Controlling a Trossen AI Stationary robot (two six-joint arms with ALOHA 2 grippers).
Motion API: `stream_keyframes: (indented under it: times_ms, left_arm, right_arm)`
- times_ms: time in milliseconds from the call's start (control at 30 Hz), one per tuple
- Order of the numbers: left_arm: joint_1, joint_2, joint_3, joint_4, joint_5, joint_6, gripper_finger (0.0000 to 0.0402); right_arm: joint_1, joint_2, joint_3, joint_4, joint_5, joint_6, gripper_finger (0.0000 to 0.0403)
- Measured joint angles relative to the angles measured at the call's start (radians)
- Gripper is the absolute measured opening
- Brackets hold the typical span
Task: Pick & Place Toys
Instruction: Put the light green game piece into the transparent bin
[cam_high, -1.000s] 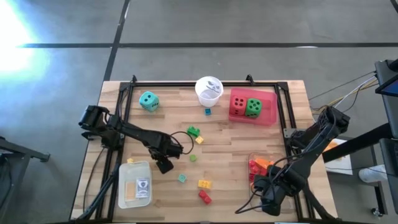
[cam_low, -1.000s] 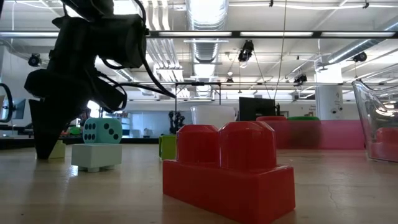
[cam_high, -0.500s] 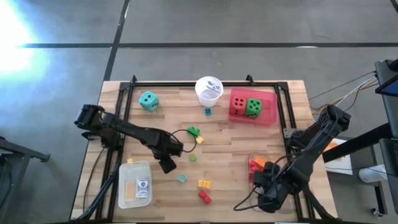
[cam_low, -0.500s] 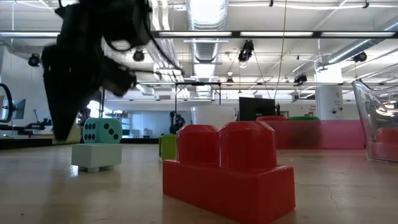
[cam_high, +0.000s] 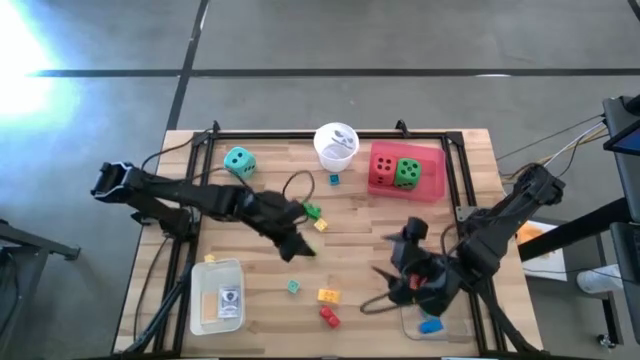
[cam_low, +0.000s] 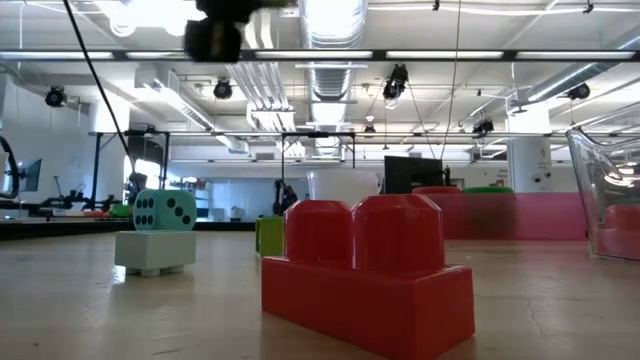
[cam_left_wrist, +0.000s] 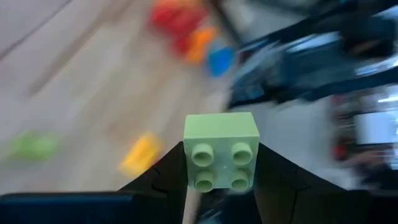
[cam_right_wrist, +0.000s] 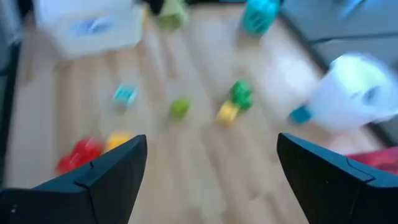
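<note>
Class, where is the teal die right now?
In the high view, the teal die sits at the table's far left, left of the white cup.

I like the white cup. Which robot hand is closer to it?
Left. The left end effector, holding a pale green brick, is mid-table, below the cup. The right end effector is open, farther off toward the table's right side.
</note>
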Motion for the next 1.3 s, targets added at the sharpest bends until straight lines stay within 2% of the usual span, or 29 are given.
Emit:
stream_keyframes:
  times_ms: [67, 200, 467, 600, 800, 967, 1300]
  left_arm:
    - [0.009, -0.002, 0.000, 0.130, 0.039, -0.035, 0.0138]
    - [0.021, 0.002, 0.000, 0.353, 0.093, -0.092, 0.0138]
    - [0.056, 0.002, 0.000, 0.523, 0.110, -0.196, 0.0138]
    - [0.063, 0.002, 0.006, 0.530, 0.111, -0.202, 0.0138]
    - [0.072, 0.002, 0.035, 0.558, 0.111, -0.195, 0.0138]
    - [0.099, 0.002, 0.063, 0.566, 0.111, -0.176, 0.0138]
    - [0.128, 0.016, 0.064, 0.610, 0.111, -0.197, 0.0138]
  right_arm:
    - [-0.035, 0.000, 0.028, 0.007, 0.032, -0.027, 0.0353]
    - [-0.096, 0.000, 0.088, 0.041, 0.031, -0.070, 0.0353]
    - [-0.149, 0.002, 0.113, 0.435, 0.029, -0.605, 0.0353]
    - [-0.179, 0.001, 0.111, 0.555, 0.064, -0.743, 0.0353]
    - [-0.213, 0.001, 0.116, 0.559, 0.070, -0.746, 0.0353]
    - [-0.217, 0.001, 0.116, 0.562, 0.020, -0.749, 0.0352]
    - [-0.249, 0.002, 0.115, 0.596, 0.019, -0.779, 0.0352]
